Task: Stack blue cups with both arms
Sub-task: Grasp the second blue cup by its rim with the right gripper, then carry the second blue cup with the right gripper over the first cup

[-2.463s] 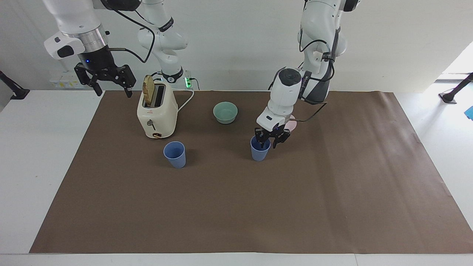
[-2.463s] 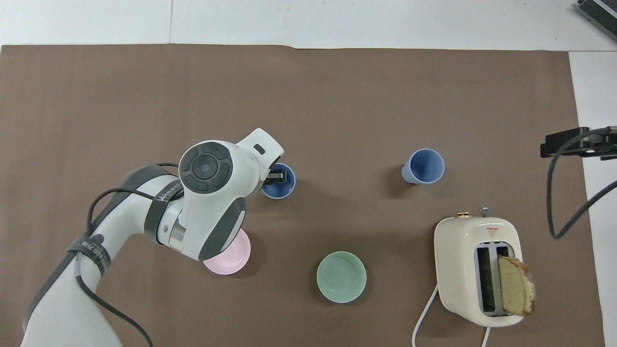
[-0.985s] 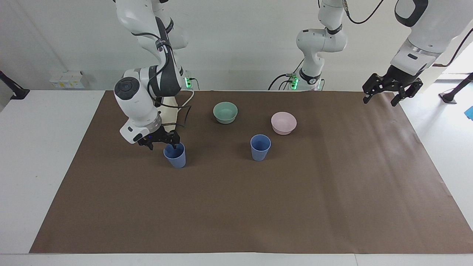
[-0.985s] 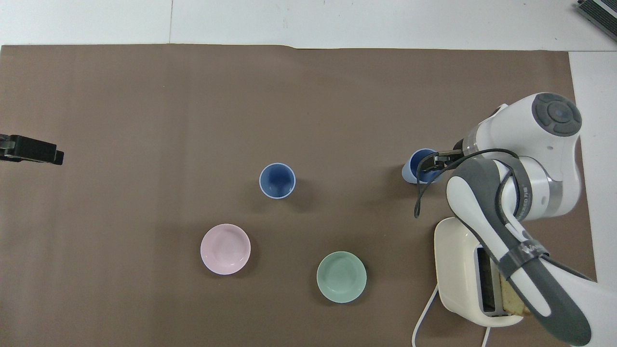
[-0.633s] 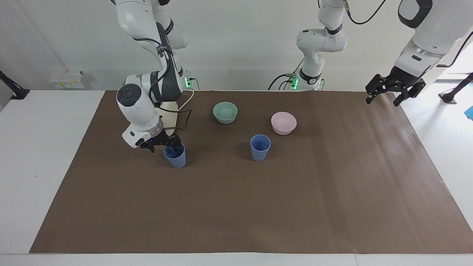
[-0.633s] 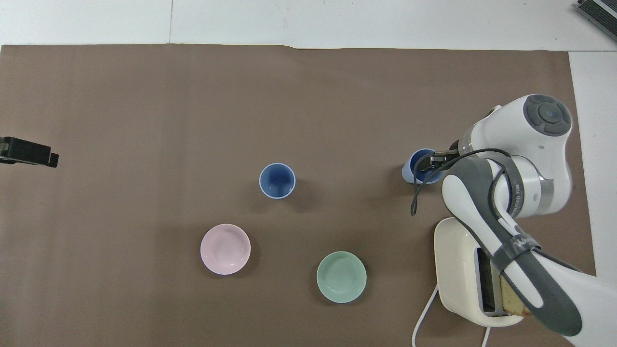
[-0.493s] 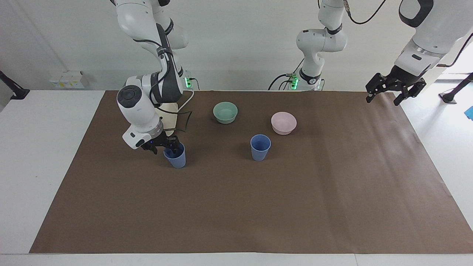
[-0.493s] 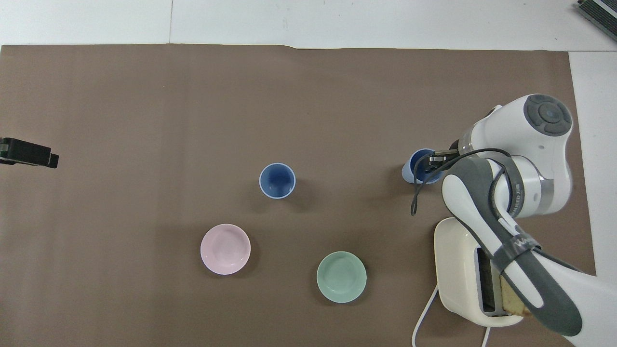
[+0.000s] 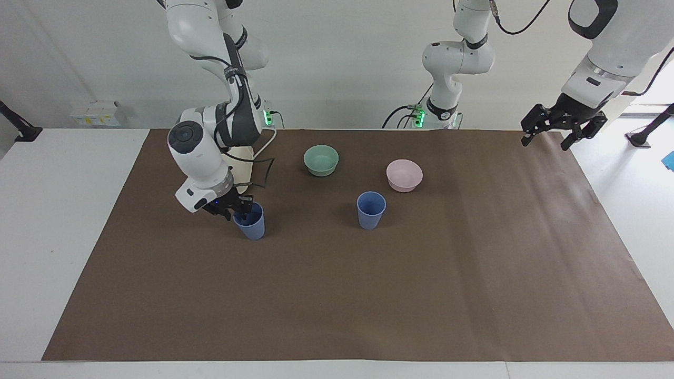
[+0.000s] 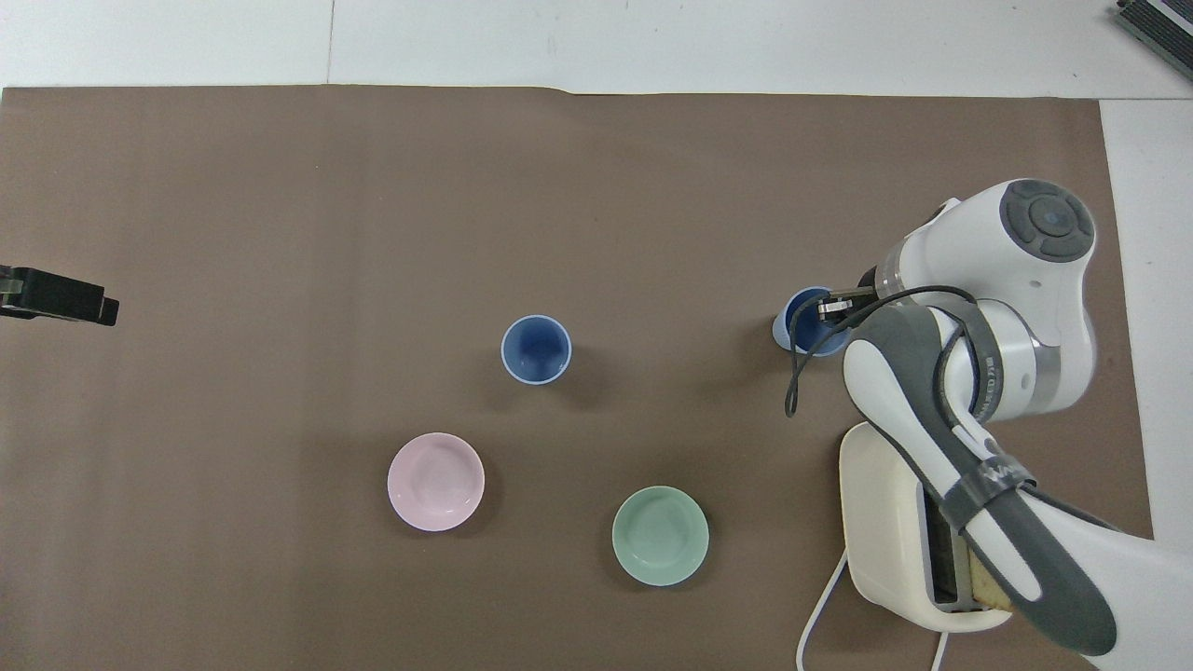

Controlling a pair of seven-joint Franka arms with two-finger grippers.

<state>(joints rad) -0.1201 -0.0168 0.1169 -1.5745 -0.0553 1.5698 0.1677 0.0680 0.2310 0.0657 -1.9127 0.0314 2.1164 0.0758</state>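
Facing view, centre-left: right claw (image 9: 238,213) clenched on small matte periwinkle-blue plastic tumbler (image 9: 250,223) rim (light, stiff, slippery).

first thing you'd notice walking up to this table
The right gripper is shut on the rim of a blue cup by the toaster, toward the right arm's end of the table. A second blue cup stands alone mid-table, with a pink bowl and a green bowl nearer the robots. The left gripper waits open, raised over the mat's edge at the left arm's end.
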